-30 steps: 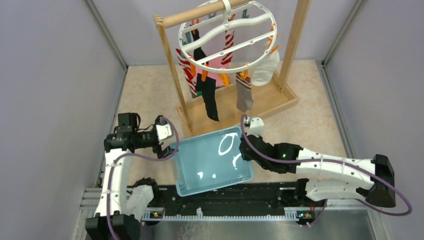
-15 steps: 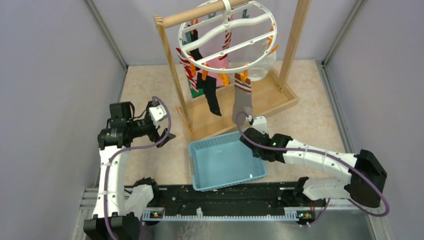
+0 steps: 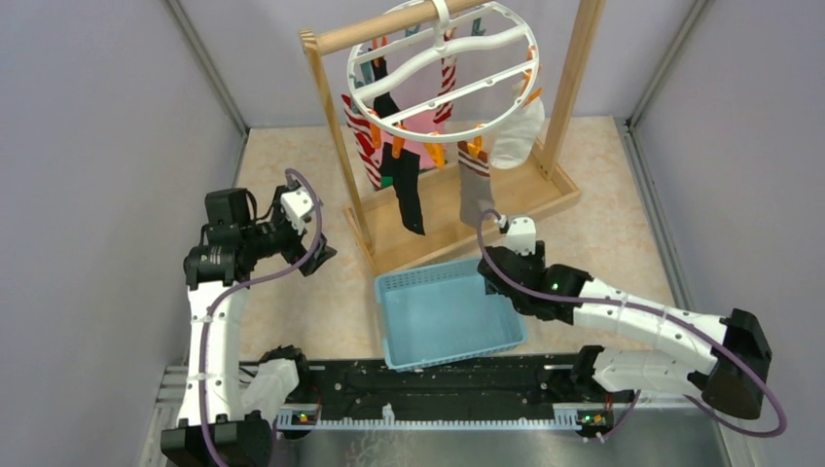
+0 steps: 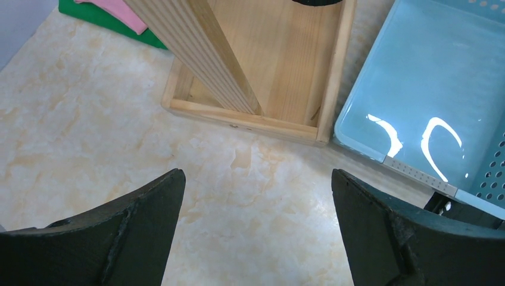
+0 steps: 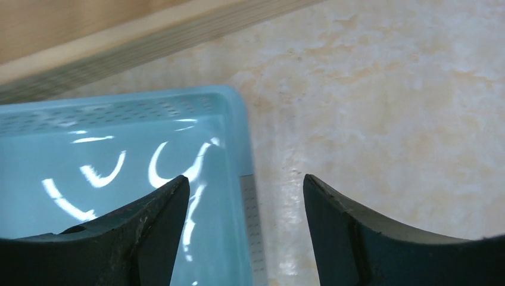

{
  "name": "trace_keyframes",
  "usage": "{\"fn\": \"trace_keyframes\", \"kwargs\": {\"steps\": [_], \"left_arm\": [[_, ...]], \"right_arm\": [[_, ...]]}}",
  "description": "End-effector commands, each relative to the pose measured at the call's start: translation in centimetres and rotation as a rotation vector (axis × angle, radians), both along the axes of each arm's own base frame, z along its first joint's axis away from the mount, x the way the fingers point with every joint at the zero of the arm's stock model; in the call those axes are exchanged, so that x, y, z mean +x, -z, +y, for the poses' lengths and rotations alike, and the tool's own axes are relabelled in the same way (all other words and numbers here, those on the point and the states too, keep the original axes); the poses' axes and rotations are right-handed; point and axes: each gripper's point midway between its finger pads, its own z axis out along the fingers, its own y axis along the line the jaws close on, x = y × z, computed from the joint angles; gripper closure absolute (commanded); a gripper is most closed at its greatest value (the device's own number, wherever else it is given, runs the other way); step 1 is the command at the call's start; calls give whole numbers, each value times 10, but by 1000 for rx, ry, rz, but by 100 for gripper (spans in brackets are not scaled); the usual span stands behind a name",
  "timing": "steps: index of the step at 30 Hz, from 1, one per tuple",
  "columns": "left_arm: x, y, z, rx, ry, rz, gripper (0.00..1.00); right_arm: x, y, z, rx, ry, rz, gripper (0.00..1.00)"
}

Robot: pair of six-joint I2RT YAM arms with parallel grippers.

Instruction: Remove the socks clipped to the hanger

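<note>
The white ring hanger (image 3: 428,135) hangs by its hook from the wooden rod, with several socks clipped under it: a black sock (image 3: 407,195), a grey sock (image 3: 474,193), a white sock (image 3: 516,136) and a red-striped sock (image 3: 364,136). My right gripper (image 3: 489,255) (image 5: 245,179) is open, and its jaws straddle the far right rim of the light blue basket (image 3: 428,275) (image 5: 235,113) without gripping it, just below the grey sock. My left gripper (image 3: 319,255) (image 4: 256,174) stands wide open over bare floor, left of the stand's base, with nothing between its fingers.
The wooden stand (image 3: 506,199) (image 4: 238,116) has two uprights and a flat base tray. A pink and green cloth (image 4: 113,12) lies behind its left upright. The basket (image 4: 363,152) sits between the arms, against the stand's front edge. Grey walls close in both sides.
The basket has shifted right and settled flat. My right gripper has opened off its rim. My left arm has pulled back to the left, away from the basket.
</note>
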Motion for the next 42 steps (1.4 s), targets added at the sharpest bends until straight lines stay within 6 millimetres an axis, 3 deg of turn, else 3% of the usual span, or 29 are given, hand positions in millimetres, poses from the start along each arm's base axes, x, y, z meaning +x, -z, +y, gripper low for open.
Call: {"fn": "trace_keyframes", "kwargs": {"steps": [1,5,9,12,15,21,26,32,39,42], "left_arm": [[6,-17,3,-17,-41,-2,1],[7,-22,2,-31,-40,0,1],[8,-26,2,-38,-46,3,1],[7,-29,0,-50,-46,4,1],[6,-34,-2,-63,-44,-8,1],[4,-41,-4,-84,-51,-28,1],[2,-41,-5,-99,-58,-2,1],[-8,-54,-9,-119,-52,0,1],[-15,-66,-11,-155,-78,46,1],[-15,-72,-11,-162,-93,42,1]], "right_arm": [[-12,-36,52,197,-97,-90,32],[-22,-34,101,406,-185,-47,39],[-15,-16,118,548,-139,-10,46],[-1,9,105,586,-39,46,50],[18,20,82,621,49,57,50],[53,8,43,506,116,-39,49],[70,-1,20,530,165,-78,48],[69,-1,25,542,154,-38,42],[50,-43,26,545,104,-95,18],[35,-58,36,523,49,-109,11]]}}
